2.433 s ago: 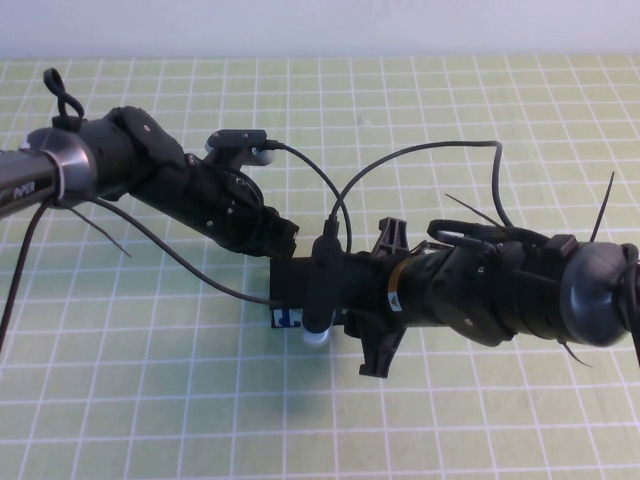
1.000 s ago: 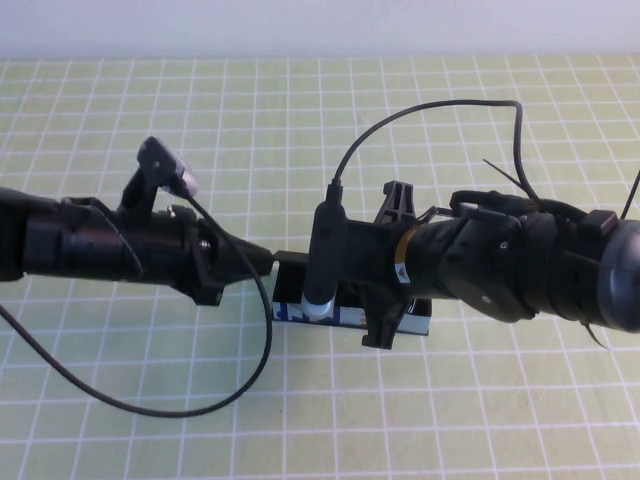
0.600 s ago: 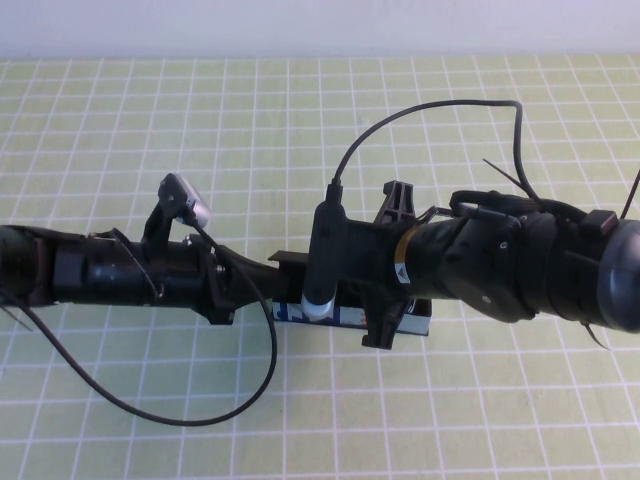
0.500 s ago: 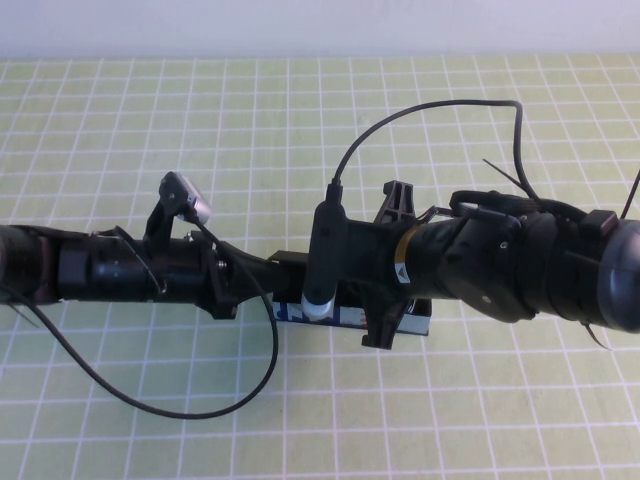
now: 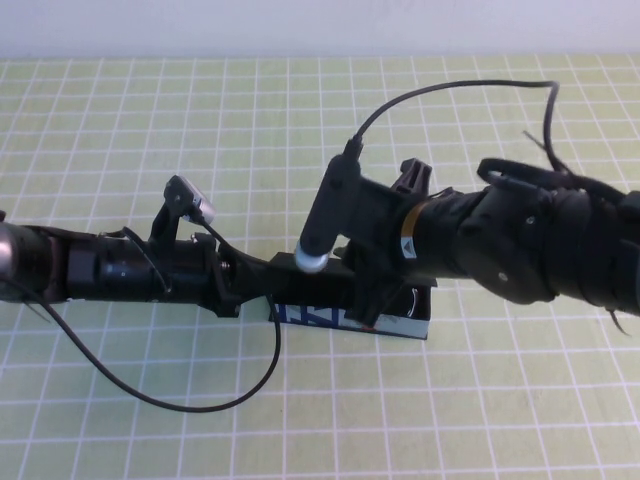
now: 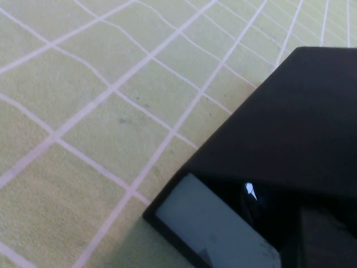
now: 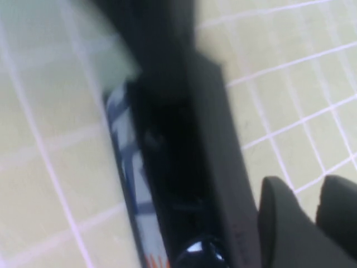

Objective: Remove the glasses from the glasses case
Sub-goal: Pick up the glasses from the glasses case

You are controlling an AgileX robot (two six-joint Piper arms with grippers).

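Note:
The glasses case [image 5: 350,318] lies at the table's middle, its pale blue printed front facing me. Its black lid [image 5: 300,262] stands raised at the left end. My left gripper [image 5: 262,285] is at the case's left end, just under the lid; the left wrist view shows the lid's underside [image 6: 290,123] and a pale inner wall [image 6: 212,223]. My right gripper [image 5: 372,300] hangs over the case's middle. Its fingers [image 7: 284,223] stand slightly apart beside the lid [image 7: 220,167] with nothing between them. A glossy dark bit of the glasses [image 7: 195,250] shows inside the case.
The table is a green mat with a white grid [image 5: 200,110]. The right wrist camera [image 5: 330,215] and its cable [image 5: 450,90] rise above the case. The left arm's cable [image 5: 200,405] loops over the mat in front.
My right arm has risen and drawn a little right and back. The case's lid now stands higher at the left end. My left gripper has pushed in closer to that end.

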